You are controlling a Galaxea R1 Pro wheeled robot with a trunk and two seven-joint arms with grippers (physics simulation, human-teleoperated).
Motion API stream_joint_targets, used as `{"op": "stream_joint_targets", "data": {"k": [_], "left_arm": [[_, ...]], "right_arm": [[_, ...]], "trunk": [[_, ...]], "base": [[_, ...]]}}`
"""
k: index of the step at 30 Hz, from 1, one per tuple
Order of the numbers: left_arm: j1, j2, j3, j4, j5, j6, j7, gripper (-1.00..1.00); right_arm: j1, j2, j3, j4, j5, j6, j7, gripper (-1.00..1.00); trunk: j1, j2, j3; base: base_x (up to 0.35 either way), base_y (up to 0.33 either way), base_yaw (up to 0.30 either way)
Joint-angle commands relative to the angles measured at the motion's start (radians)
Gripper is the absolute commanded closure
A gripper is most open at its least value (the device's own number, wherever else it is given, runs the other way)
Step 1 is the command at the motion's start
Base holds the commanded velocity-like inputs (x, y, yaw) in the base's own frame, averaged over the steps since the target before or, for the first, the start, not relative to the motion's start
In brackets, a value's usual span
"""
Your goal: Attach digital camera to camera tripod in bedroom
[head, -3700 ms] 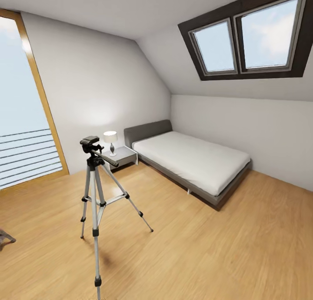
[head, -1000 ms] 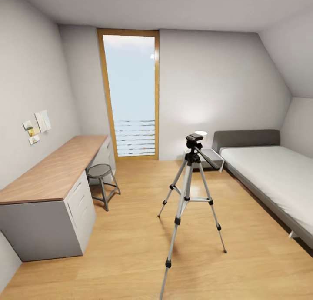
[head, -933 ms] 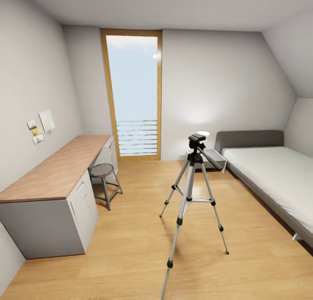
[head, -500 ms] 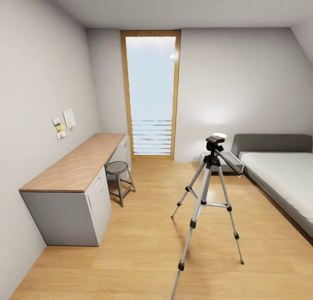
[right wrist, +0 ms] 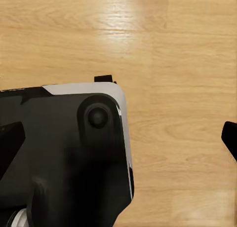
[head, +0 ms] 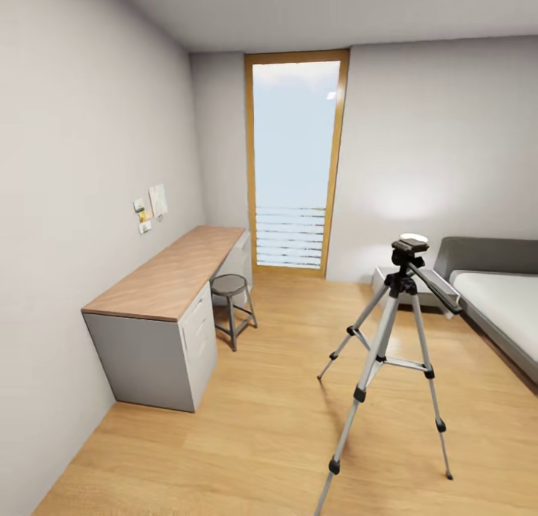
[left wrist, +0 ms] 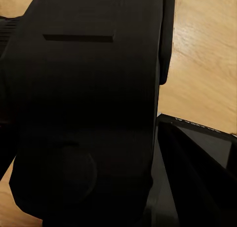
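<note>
The camera tripod (head: 396, 336) stands on the light wood floor at the right of the head view. It has three thin silver legs with black joints and feet. Its grey-black head plate (head: 410, 245) is bare on top, and the long black pan handle (head: 437, 287) slopes down to the right. The digital camera is in the left wrist view. In the right wrist view my right gripper (right wrist: 118, 140) hangs over the floor with its fingertips (right wrist: 230, 138) far apart at the picture's edges and nothing between them. The left wrist view is mostly the camera's black body, held in the left gripper.
A long wood-topped desk (head: 175, 277) with grey drawers runs along the left wall, with a round stool (head: 230, 295) beside it. A tall wood-framed window (head: 294, 164) is straight ahead. The grey bed (head: 497, 299) and a nightstand (head: 385, 280) lie behind the tripod at right.
The whole view has swung to the left: skylight and most of the bed have left the picture, desk and window have come in. The tripod itself stands where it was.
</note>
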Motion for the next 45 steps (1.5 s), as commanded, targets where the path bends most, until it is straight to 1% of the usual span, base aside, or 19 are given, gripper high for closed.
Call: {"op": "stream_joint_targets", "data": {"k": [1,45], "left_arm": [[-0.001,0.000,-0.008,0.002,0.009,-0.003,-0.005,1.00],[-0.001,-0.002,-0.008,0.002,0.009,-0.003,-0.005,1.00]], "right_arm": [[-0.001,0.000,-0.008,0.003,-0.001,-0.007,0.000,-1.00],[-0.001,0.001,-0.009,0.004,-0.001,-0.007,0.000,-1.00]], "trunk": [[0.000,-0.001,0.000],[0.000,-0.001,0.000]], "base": [[0.000,0.000,0.269],[0.000,0.000,0.269]]}}
